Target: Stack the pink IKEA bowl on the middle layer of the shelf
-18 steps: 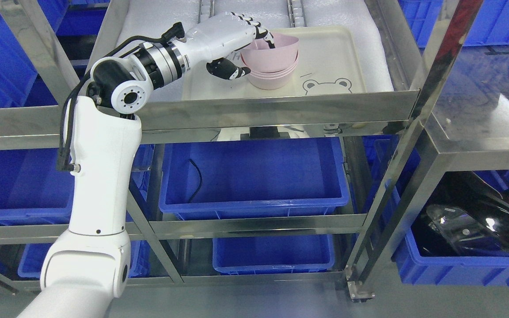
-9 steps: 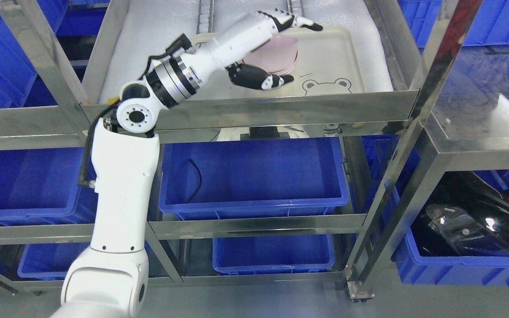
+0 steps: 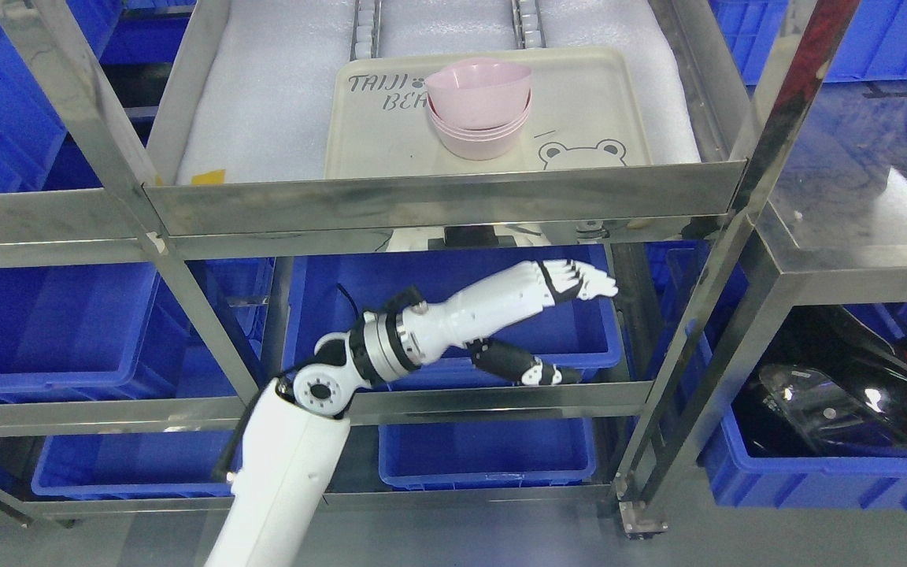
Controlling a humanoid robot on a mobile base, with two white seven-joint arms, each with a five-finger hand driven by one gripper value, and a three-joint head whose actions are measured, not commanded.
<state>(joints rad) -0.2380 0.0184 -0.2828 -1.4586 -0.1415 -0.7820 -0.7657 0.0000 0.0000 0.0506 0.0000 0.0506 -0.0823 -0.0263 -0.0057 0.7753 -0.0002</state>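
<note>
A stack of pink bowls [image 3: 479,106] stands on a cream tray [image 3: 595,102] with a bear drawing, on the padded steel shelf level. The top bowl sits slightly tilted in the ones below. My left hand [image 3: 579,327] hangs well below that level, in front of the blue bin [image 3: 453,315] one tier down. Its fingers [image 3: 583,280] are stretched out and its thumb [image 3: 528,368] spread, holding nothing. The left arm rises from the bottom edge left of the middle. No right arm shows.
Steel shelf rails [image 3: 438,201] and uprights [image 3: 705,260] frame the levels. More blue bins [image 3: 36,331] fill the lower tiers and the left side. At the right, a bin holds a black glossy object [image 3: 847,394]. White foam padding [image 3: 264,94] lies left of the tray.
My left hand has let go of the top pink bowl, opened, pulled out of the shelf level and dropped down in front of the blue bin below. The bowl stays on the stack.
</note>
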